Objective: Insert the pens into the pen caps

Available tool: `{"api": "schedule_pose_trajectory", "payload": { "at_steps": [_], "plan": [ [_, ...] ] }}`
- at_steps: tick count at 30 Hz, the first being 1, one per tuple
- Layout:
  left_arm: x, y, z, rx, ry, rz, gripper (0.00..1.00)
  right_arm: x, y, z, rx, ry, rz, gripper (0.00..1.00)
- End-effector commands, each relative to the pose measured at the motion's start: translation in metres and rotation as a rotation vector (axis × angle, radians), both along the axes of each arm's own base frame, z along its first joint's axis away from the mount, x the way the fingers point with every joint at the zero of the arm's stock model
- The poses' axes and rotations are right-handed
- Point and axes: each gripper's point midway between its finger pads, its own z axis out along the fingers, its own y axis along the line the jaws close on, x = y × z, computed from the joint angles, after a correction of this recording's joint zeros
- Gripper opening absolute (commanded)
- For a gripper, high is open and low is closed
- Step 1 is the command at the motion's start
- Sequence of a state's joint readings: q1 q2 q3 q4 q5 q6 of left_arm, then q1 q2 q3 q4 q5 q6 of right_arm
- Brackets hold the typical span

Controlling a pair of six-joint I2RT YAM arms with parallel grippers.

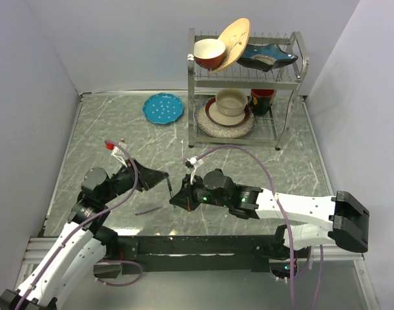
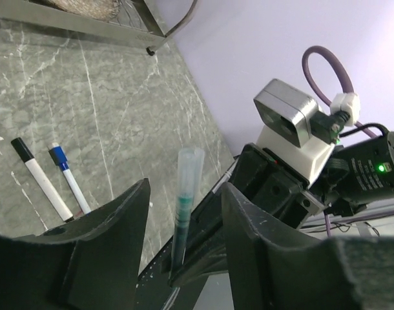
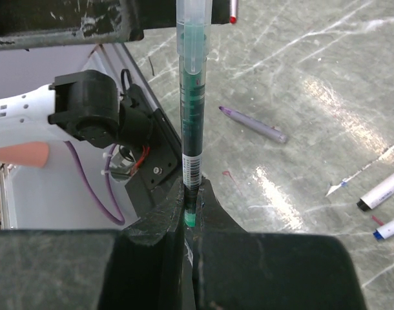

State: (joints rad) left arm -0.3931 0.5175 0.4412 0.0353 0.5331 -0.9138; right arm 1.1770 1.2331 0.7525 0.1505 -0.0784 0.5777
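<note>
My right gripper (image 3: 192, 190) is shut on the lower end of a dark green pen (image 3: 192, 110), which stands straight out from its jaws. A translucent pen cap (image 3: 193, 32) covers the pen's far end. In the left wrist view that capped end (image 2: 188, 174) sits between the fingers of my left gripper (image 2: 185, 188), whose jaws stand apart on both sides without touching it. The two grippers meet near the table's front centre (image 1: 171, 187). A black-ended white pen (image 2: 39, 177) and a blue-ended one (image 2: 69, 182) lie on the table beyond them.
A purple pen (image 3: 255, 124) lies loose on the marble table (image 1: 294, 168). A red-tipped piece (image 1: 109, 146) lies at the left. A metal dish rack (image 1: 245, 84) with bowls and plates stands at the back, with a blue plate (image 1: 163, 108) to its left.
</note>
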Motion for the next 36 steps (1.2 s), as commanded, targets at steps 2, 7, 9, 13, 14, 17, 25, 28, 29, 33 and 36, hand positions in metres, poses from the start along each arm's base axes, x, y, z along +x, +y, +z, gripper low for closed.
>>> {"api": "schedule_pose_trajectory", "payload": {
  "at_steps": [2, 7, 9, 13, 14, 17, 25, 28, 29, 33, 36],
  "plan": [
    [0.01, 0.001, 0.023, 0.014, -0.077, 0.025, 0.54, -0.004, 0.006, 0.028, 0.09, -0.05, 0.022, 0.0],
    [0.015, -0.001, 0.029, 0.031, -0.093, 0.02, 0.53, -0.011, 0.006, 0.028, 0.103, -0.042, 0.043, 0.0],
    [0.016, -0.001, 0.031, 0.026, -0.096, 0.023, 0.53, -0.012, 0.006, 0.024, 0.098, -0.035, 0.045, 0.0],
    [0.017, -0.003, 0.027, 0.023, -0.09, 0.019, 0.52, -0.013, 0.006, 0.014, 0.085, -0.017, 0.046, 0.0],
    [0.016, -0.003, 0.025, 0.021, -0.09, 0.011, 0.51, -0.013, 0.006, 0.012, 0.089, -0.012, 0.046, 0.0],
    [0.012, -0.006, 0.018, 0.014, -0.082, -0.015, 0.36, -0.014, 0.007, 0.015, 0.101, -0.008, 0.048, 0.0],
    [0.0, -0.009, -0.004, -0.018, -0.026, -0.063, 0.01, -0.006, 0.014, 0.035, 0.127, -0.033, 0.032, 0.0],
    [-0.003, -0.008, -0.009, -0.028, -0.011, -0.063, 0.01, 0.005, 0.011, 0.046, 0.153, -0.04, -0.019, 0.0],
    [-0.004, -0.008, -0.009, -0.031, -0.009, -0.064, 0.01, 0.01, 0.01, 0.049, 0.165, -0.041, -0.036, 0.0],
    [-0.008, -0.009, -0.014, -0.063, 0.007, -0.076, 0.01, 0.035, 0.007, 0.068, 0.203, -0.041, -0.078, 0.0],
    [-0.013, -0.012, -0.019, -0.101, 0.017, -0.106, 0.01, 0.055, 0.006, 0.085, 0.216, -0.065, -0.097, 0.0]
  ]
}}
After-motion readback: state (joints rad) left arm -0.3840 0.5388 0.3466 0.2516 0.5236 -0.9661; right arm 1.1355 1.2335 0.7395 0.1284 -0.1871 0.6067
